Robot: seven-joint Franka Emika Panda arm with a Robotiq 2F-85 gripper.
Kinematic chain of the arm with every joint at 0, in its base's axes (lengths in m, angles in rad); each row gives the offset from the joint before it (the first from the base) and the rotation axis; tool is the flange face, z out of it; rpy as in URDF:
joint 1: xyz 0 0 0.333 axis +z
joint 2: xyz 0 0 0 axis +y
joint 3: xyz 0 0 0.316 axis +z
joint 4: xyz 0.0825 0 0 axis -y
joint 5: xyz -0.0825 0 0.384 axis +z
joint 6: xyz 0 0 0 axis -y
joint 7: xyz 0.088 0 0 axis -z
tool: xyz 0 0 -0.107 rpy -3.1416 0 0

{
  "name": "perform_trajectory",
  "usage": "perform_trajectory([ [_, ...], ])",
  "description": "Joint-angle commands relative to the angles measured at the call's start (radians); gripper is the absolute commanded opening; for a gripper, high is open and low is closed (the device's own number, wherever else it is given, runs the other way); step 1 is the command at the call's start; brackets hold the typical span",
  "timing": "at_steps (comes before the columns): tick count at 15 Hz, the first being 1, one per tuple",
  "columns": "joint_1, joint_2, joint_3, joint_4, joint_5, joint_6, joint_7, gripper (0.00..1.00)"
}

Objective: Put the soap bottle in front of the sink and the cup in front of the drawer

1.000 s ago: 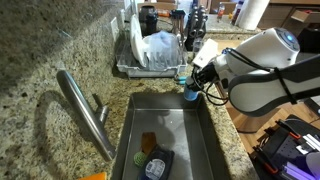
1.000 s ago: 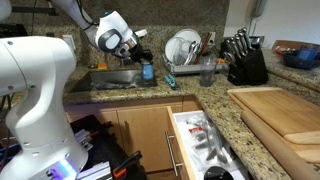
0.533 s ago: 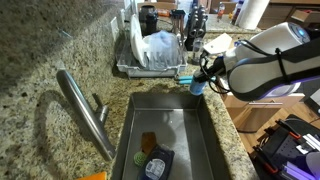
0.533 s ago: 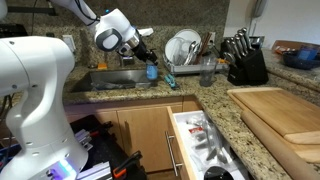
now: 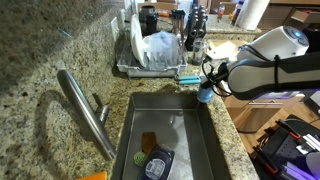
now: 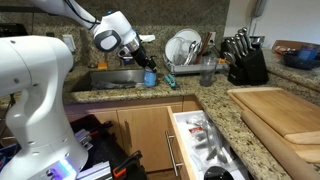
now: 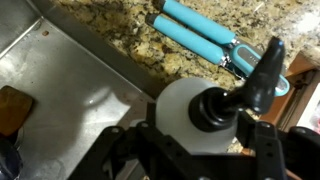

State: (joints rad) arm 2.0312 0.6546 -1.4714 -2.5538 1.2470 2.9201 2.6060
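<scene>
Soap bottle point(image 5: 204, 96) clamped in gripper point(image 5: 207, 86) w/ arm bent low over sink point(image 5: 131, 125) rim.

A home kitchen: granite counter point(image 5: 40, 70), steel sink point(image 5: 185, 140), dish rack point(image 5: 135, 72), knife block point(image 6: 245, 65).

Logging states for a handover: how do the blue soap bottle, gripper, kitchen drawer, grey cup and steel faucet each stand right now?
Blue soap bottle: upright, gripped near its top.
Robotiq gripper: shut on the bottle.
Kitchen drawer: open.
Grey cup: upright on the granite counter.
Steel faucet: no water visible.
</scene>
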Motion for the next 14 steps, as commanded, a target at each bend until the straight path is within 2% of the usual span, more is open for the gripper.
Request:
perform_trajectory([
  [1, 0.007, 0.039, -0.012, -0.001, 0.012, -0.02, 0.0, 0.44],
  [7, -0.023, 0.054, -0.023, 0.02, 0.014, -0.073, 0.0, 0.44],
  [12, 0.037, 0.054, -0.079, 0.017, 0.02, -0.044, -0.001, 0.44],
  [14, 0.041, 0.078, -0.084, 0.022, 0.026, -0.052, -0.001, 0.44],
])
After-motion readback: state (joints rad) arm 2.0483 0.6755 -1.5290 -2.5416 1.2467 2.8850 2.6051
